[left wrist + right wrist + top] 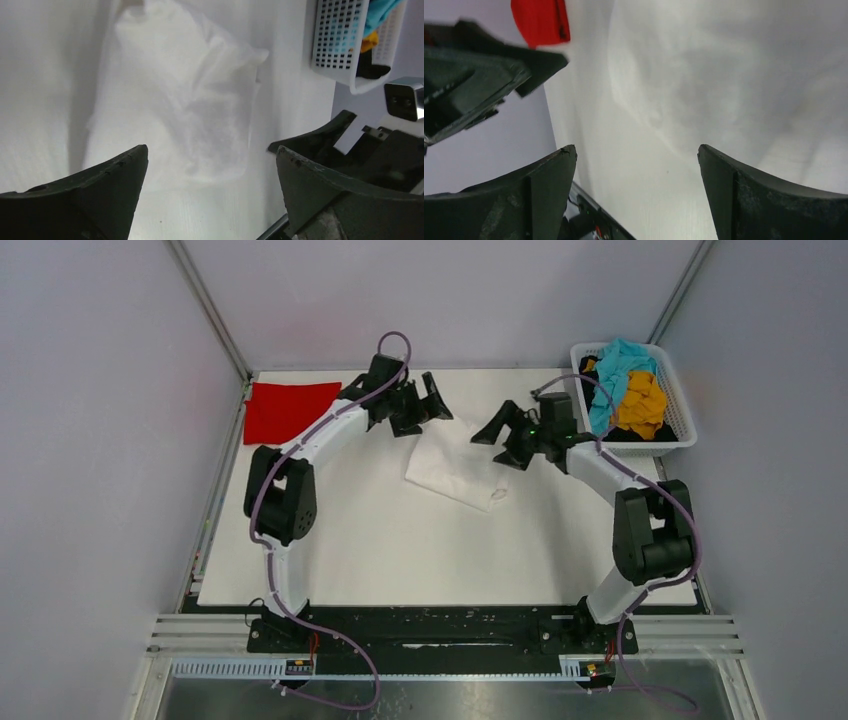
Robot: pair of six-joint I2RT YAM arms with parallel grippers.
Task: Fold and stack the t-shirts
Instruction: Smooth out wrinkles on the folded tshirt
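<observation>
Right gripper (635,150) has its two black fingers spread wide, nothing between them. Past them the white t-shirt (724,75) lies rumpled on the white table (624,190). Left gripper (531,70) pokes in at the left edge, and a red t-shirt (541,20) sits in the top-left corner.

Table (380,540): white shirt (455,470), red shirt (285,410), basket (655,448)

A white table (400,550) fills the centre of the frame, boxed in by 3 pale grey walls (90,440) under soft, even light. 2 metal posts (208,310) slant to its far corners. An aluminium rail (700,635) crosses the bottom.
</observation>
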